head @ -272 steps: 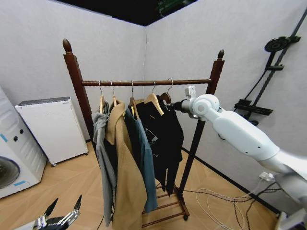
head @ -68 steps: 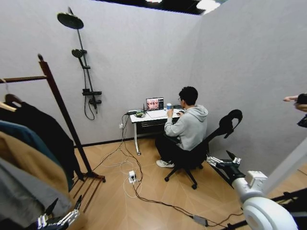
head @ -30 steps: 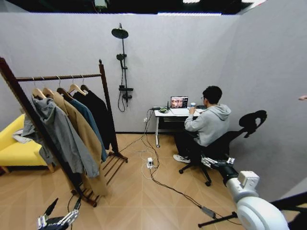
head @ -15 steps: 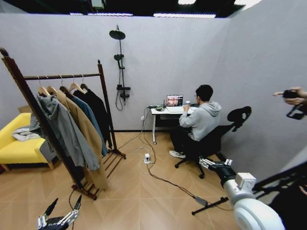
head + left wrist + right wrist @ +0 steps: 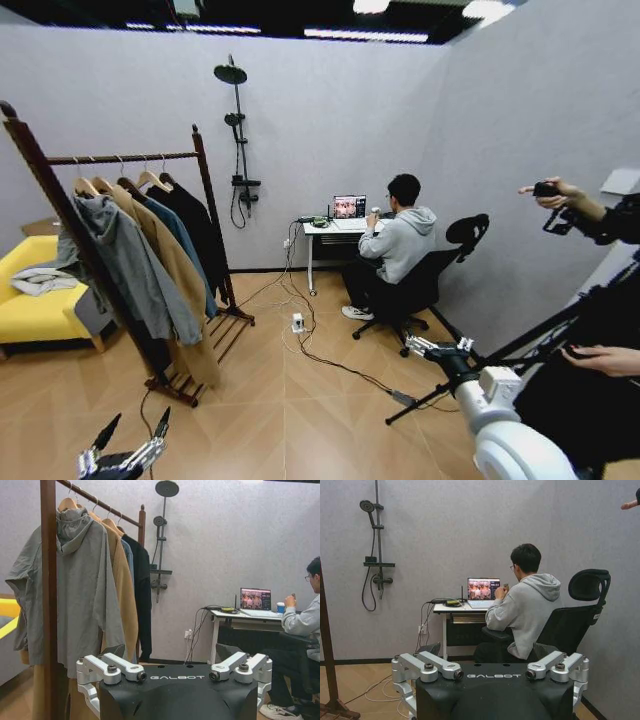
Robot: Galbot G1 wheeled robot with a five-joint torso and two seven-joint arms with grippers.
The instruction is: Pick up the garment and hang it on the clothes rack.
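Observation:
The clothes rack (image 5: 203, 190) stands at the left of the head view, several garments hanging from its rail. The garment (image 5: 196, 228), long and black, hangs on its hanger at the rail's far end, beside a blue one and the tan coat (image 5: 170, 270). In the left wrist view the garment (image 5: 144, 595) hangs beyond the near rack post (image 5: 48, 590). My left gripper (image 5: 127, 452) (image 5: 175, 672) is low and well short of the rack, open and holding nothing. My right gripper (image 5: 438, 348) (image 5: 491, 672) is open too, held out toward the seated person, far from the rack.
A black shower stand (image 5: 238, 130) is on the back wall. A person sits in an office chair (image 5: 430, 280) at a desk (image 5: 330, 228) with a laptop. Cables (image 5: 320, 350) trail across the floor. A yellow sofa (image 5: 40, 310) is at the left, a tripod leg (image 5: 500, 355) at the right.
The whole view kept shifting as the camera moved; the rack now sits farther off at the left. My right gripper, earlier by the black garment's hanger, is well away. It has opened; my left gripper stays open.

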